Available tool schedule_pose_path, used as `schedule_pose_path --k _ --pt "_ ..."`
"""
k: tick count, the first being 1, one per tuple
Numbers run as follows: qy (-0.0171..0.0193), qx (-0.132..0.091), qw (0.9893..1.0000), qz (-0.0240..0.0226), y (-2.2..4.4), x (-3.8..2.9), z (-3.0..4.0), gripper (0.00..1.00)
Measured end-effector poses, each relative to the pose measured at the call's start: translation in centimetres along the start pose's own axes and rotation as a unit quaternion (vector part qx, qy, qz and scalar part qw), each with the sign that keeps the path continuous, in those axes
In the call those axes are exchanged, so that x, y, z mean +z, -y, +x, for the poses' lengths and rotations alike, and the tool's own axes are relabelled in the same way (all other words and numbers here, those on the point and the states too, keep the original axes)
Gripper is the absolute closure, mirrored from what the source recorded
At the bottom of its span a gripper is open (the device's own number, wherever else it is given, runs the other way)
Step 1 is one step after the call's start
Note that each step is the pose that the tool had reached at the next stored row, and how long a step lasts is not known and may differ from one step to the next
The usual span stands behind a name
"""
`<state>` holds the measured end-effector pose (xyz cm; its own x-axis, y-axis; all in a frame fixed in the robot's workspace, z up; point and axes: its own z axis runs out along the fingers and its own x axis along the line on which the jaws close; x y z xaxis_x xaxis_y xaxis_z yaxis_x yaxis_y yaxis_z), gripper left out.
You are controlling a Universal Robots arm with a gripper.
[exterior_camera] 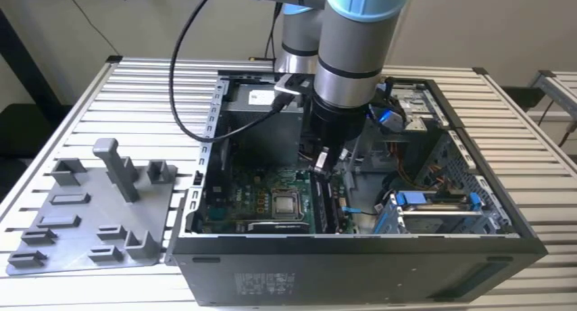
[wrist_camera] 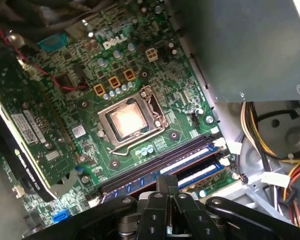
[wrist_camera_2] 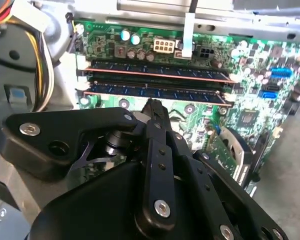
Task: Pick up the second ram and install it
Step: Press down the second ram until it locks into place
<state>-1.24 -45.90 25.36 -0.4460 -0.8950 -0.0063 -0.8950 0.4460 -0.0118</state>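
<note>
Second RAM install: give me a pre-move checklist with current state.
1. Second ram lies along its slot, parallel to the first stick: ok.
2. Second ram pressed fully home, end latches closed: cannot tell.
3. End effector is above the second ram, near its mid-length, in the second wrist view: ok.
4. End effector touching the ram's top edge: cannot tell.
5. Yellow cables sit beside the slot ends, not across the sticks: ok.
6. Arm is inside the open computer case, away from its walls in the exterior view: ok.
</note>
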Motion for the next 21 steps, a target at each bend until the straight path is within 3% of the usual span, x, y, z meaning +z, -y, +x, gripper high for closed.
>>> schedule_pose_path --k 5,10,15,20,21 --pt "0.0005 -0.046 0.999 -0.0003 0.0 0.01 0.0 0.89" --pt "0.0011 -0.091 0.9959 -0.0006 0.0 0.09 0.0 0.89" --pt "0.0016 -0.136 0.9907 -0.0008 0.0 0.23 0.0 0.89" --pt "0.0021 -0.18 0.9837 -0.0011 -0.02 0.39 0.01 0.89" --pt "0.0021 -0.185 0.9827 -0.0011 -0.03 0.41 0.02 0.89"
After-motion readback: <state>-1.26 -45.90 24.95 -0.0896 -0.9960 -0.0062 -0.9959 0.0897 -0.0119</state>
